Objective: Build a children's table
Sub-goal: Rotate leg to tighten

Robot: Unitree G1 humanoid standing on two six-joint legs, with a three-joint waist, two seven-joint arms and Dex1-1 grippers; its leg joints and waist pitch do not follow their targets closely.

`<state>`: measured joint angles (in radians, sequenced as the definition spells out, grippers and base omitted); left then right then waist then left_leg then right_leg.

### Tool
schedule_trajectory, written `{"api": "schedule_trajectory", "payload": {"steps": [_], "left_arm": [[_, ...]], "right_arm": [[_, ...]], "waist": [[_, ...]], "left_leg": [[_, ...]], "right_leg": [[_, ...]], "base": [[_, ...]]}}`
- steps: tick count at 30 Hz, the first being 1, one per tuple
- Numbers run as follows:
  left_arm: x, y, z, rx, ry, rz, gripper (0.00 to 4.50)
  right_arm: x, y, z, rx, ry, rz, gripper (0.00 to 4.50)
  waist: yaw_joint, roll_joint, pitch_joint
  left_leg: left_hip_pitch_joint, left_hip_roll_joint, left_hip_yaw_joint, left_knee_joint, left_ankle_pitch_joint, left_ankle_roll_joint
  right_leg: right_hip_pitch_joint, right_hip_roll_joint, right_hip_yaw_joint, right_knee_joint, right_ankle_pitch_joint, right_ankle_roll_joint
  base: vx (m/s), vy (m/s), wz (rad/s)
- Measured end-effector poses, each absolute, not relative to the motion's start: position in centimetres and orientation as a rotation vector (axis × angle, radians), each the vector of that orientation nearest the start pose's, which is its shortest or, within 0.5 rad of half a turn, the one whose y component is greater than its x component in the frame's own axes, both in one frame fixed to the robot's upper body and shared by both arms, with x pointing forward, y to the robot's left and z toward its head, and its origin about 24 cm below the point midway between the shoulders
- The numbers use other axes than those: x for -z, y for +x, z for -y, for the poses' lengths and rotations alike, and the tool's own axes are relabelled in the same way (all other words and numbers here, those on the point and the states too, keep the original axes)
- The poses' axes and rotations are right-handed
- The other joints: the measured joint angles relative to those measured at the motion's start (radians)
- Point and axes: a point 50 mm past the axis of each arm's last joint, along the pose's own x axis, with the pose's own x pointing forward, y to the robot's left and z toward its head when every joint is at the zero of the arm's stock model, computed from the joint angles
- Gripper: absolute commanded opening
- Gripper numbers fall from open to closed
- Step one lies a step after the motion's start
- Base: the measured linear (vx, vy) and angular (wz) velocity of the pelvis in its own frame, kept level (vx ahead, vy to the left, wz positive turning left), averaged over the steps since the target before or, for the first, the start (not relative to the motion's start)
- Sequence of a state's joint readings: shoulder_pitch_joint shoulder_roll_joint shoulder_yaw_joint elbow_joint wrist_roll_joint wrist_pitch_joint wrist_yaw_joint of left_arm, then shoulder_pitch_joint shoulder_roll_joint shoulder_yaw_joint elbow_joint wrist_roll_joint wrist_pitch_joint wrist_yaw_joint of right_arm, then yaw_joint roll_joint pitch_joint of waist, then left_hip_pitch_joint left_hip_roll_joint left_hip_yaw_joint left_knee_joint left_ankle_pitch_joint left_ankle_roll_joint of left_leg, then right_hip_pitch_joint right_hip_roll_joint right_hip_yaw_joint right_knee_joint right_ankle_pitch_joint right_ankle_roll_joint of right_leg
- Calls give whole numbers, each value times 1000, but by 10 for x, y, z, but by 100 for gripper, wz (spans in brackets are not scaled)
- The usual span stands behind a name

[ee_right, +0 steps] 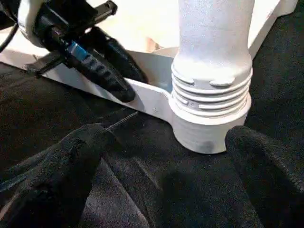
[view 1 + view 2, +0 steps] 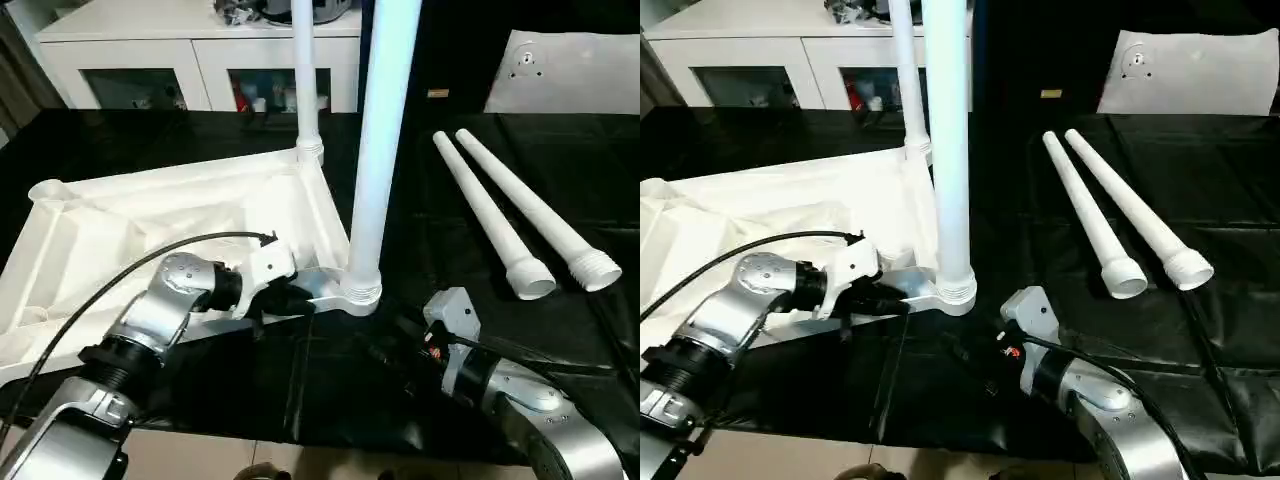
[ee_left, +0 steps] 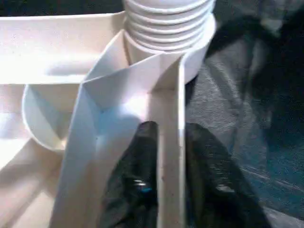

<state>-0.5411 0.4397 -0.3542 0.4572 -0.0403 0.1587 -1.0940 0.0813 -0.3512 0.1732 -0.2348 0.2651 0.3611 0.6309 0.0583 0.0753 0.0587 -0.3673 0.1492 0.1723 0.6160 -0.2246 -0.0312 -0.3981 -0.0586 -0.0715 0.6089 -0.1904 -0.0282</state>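
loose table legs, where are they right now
The two loose legs lie side by side on the black cloth at the robot's right, right of the upturned tabletop, their threaded ends pointing toward the robot.

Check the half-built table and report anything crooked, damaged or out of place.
Nothing looks damaged. The tabletop lies underside up with two legs standing in its corner sockets. The near leg shows several screw threads above its socket, so it may not be fully seated. Two loose legs lie side by side on the black cloth, waiting.
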Motion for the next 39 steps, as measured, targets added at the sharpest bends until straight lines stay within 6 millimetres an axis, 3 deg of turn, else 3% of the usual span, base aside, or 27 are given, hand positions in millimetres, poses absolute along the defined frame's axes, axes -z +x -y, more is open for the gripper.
{"api": "schedule_trajectory", "payload": {"steps": [5, 13, 22, 26, 34, 38, 39], "left_arm": [[-53, 310, -135, 1248, 420, -442, 94], [-49, 309, -137, 1259, 470, -461, 17], [-50, 307, -140, 1291, 508, -426, 5], [-51, 303, -144, 1349, 534, -403, 5], [-51, 298, -143, 1516, 605, -379, 5], [-51, 298, -141, 1559, 608, -381, 5], [-51, 297, -140, 1571, 605, -382, 1]], "right_arm": [[-41, 215, 137, -826, -6, -290, 450], [-41, 215, 137, -816, -9, -290, 450], [-54, 227, 145, -807, -41, -239, 450], [-62, 231, 152, -848, -69, -221, 450], [-64, 228, 148, -1059, -122, -265, 450], [-65, 236, 147, -1109, -162, -275, 450], [-65, 241, 149, -1106, -177, -279, 432]], "waist": [[0, 0, 0], [-1, 1, 0], [-8, 0, 0], [-4, 0, 0], [24, 0, 1], [27, 0, 1], [29, 0, 1]], "left_leg": [[0, 0, 0, 0, 0, 0], [0, 0, 0, 0, 0, 0], [0, 0, 0, 0, 0, 0], [0, 0, 0, -1, 1, 3], [0, 0, 0, 1, 1, 3], [0, 0, 0, 1, 1, 1], [1, 0, 1, 1, 1, 1]], "right_leg": [[1, 0, 0, 0, 0, 0], [1, 0, 0, 0, 0, 0], [-1, 0, 0, 0, 0, 0], [-3, 0, 0, 0, 0, 1], [-3, -1, 0, 0, 0, 0], [-2, -1, 0, 1, 1, -1], [-2, -1, 0, 1, 1, -1]], "base": [[0, 0, 0], [0, 0, 0], [0, 0, 0], [0, 0, 0], [0, 0, 0], [0, 0, 0], [0, 0, 0]]}}
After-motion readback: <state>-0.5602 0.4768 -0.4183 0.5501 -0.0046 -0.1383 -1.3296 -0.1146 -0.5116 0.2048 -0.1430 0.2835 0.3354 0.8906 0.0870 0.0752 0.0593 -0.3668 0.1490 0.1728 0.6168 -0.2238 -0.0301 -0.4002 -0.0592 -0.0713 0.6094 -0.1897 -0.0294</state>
